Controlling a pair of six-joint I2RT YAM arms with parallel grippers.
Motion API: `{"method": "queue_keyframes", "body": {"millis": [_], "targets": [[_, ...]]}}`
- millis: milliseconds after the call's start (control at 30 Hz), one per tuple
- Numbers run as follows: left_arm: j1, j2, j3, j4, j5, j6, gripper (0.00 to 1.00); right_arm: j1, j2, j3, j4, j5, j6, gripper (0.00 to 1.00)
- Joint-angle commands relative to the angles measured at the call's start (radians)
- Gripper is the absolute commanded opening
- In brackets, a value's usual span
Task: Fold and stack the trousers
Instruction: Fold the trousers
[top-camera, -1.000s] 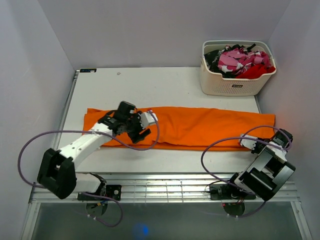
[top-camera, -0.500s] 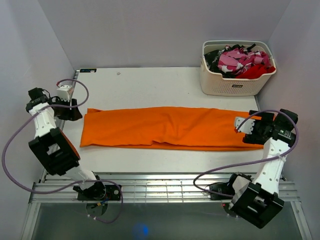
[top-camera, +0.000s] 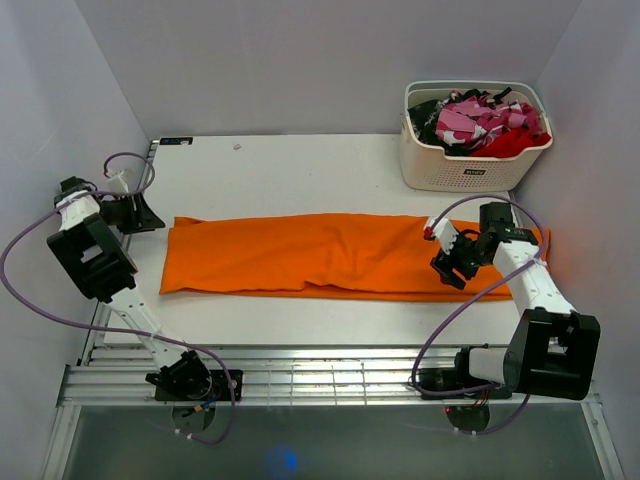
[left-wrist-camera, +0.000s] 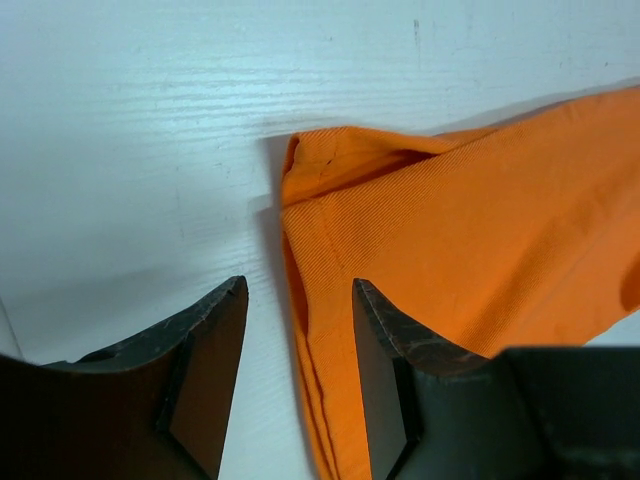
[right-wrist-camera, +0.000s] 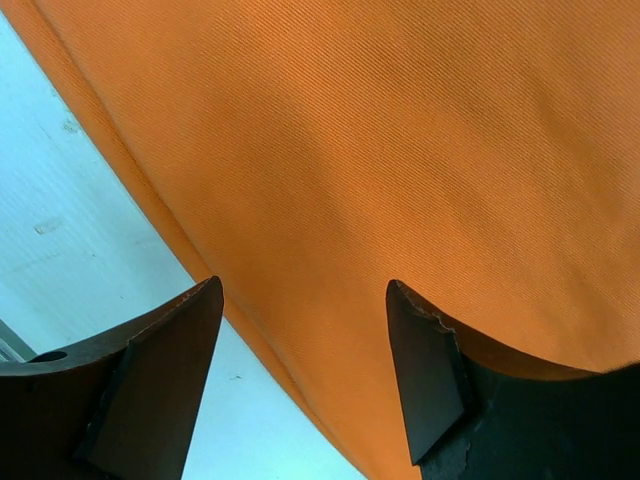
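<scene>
Across the middle of the table (top-camera: 300, 165) the trousers (top-camera: 340, 255) are lying as one long orange strip running left to right, pretty flat with a few soft wrinkles. The right end reaches just about to the table's right edge.

The left gripper (top-camera: 135, 213) sits low at the strip's far-left corner. From its wrist cam the fingers (left-wrist-camera: 210, 380) are spread, with the folded cloth edge running between them, and they're not squeezing anything.

The right gripper (top-camera: 450, 255) is over the right part of the strip. Its fingers (right-wrist-camera: 160, 370) are spread wide too, with nothing but orange cloth and a sliver of table under them. Can't tell if the tips actually touch the fabric.

In the far right corner there's a cream basket (top-camera: 470, 172) stuffed with pink, red and black clothes (top-camera: 480, 120).
</scene>
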Motion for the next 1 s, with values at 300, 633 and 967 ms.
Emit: {"method": "queue_keyframes", "body": {"millis": [300, 633, 967], "targets": [[-0.018, 0.041, -0.077, 0.131, 0.074, -0.101, 0.54, 0.090, 0.034, -0.074, 0.107, 0.078, 0.206, 0.69], [-0.041, 0.018, -0.126, 0.217, 0.065, -0.126, 0.24, 0.159, 0.059, -0.143, 0.139, 0.124, 0.223, 0.64], [-0.047, -0.126, -0.138, 0.283, 0.140, -0.064, 0.00, 0.164, 0.053, -0.158, 0.131, 0.138, 0.206, 0.61]]}}
